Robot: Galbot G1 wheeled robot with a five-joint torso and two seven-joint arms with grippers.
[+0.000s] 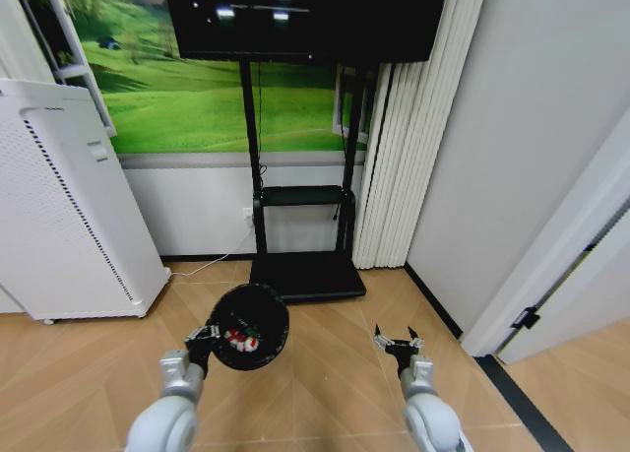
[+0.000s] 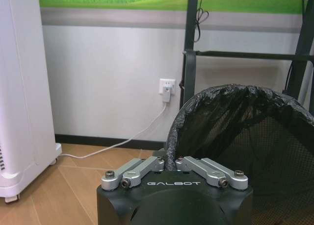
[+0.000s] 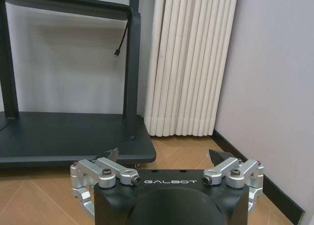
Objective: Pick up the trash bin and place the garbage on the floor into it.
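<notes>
Head view, lower centre: my left fingers [image 1: 204, 336] clamp the rim of the small round black bag-lined trash bin [image 1: 258, 310], red-and-white garbage [image 1: 241, 340] inside; right fingers [image 1: 398, 336] spread wide, empty, lower right.

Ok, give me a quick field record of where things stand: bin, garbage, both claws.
trash bin: held up at the rim, black bag lining
left claw: shut on the trash bin rim
garbage: red and white pieces lying inside the bin
right claw: open, holding nothing, above the floor
background: white appliance to the left, black stand ahead
</notes>
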